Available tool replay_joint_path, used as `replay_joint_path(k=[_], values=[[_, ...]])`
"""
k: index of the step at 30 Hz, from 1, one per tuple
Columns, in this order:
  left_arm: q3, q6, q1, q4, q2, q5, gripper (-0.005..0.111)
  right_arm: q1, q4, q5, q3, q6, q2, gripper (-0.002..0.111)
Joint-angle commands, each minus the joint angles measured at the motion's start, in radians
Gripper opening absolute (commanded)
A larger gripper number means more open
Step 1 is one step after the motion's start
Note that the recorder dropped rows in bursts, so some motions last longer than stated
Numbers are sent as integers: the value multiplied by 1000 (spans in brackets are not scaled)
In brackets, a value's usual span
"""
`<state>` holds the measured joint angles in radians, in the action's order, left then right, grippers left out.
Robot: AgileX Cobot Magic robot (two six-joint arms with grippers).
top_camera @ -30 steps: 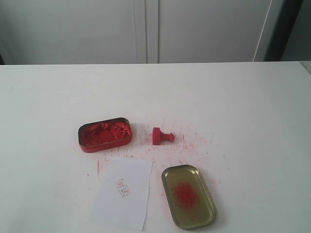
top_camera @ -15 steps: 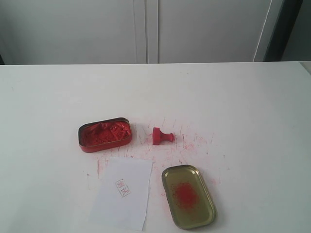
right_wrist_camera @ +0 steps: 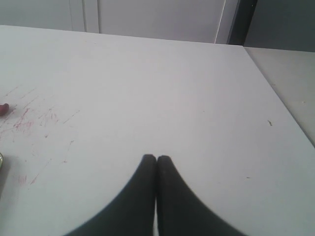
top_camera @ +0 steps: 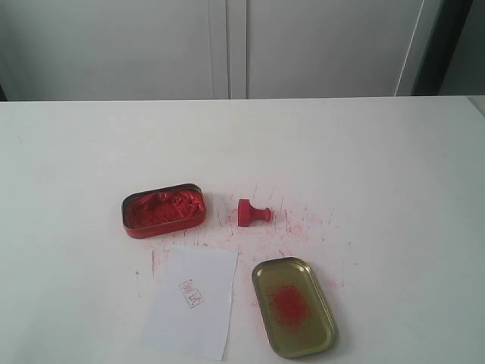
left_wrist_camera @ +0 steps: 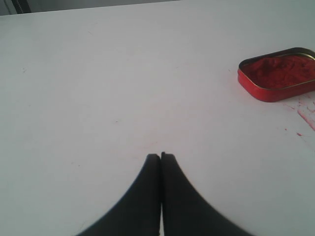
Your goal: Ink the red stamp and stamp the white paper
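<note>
Worktop (top_camera: 394, 167): we see a wide white surface carrying everything, with fine red ink streaks (top_camera: 303, 224) scattered around its middle.

Left fingers (left_wrist_camera: 147, 191): black and pressed together tip to tip with nothing between them. They are over a bare stretch of worktop, and in the left wrist view we see the ink tin well apart from them.

Right fingers (right_wrist_camera: 170, 191): also black, pressed together and holding nothing. They are over bare worktop, with a few red streaks off to one side.

White paper (top_camera: 198, 326): we find it lying flat at the near edge of the exterior view, slightly skewed. It sits just in front of the ink tin and beside the gold lid, touching neither.

Gold lid (top_camera: 314, 330): a rounded rectangular lid lying open side up to the right of the paper, with a red smear in its hollow.

Ink tin (top_camera: 163, 226): a red rounded rectangular tin full of lumpy red paste, left of the stamp.

Red stamp (top_camera: 252, 212): we see it on its side near the middle of the worktop, ungripped. Its flat base faces the ink tin and its knob points right. It lies behind the paper and the lid, apart from both.

Imprint (top_camera: 191, 293): a tiny red square mark near the middle of the paper.
</note>
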<state>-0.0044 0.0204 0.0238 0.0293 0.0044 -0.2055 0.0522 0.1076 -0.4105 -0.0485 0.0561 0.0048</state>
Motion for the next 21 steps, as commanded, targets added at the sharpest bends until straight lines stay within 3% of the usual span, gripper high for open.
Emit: replay_joint_path(k=[1, 21], values=[[4, 2, -1, 0, -4, 3, 0, -4, 0, 16, 3, -9, -5, 0], [4, 2, -1, 0, -4, 3, 0, -4, -1, 16, 3, 4, -5, 0]])
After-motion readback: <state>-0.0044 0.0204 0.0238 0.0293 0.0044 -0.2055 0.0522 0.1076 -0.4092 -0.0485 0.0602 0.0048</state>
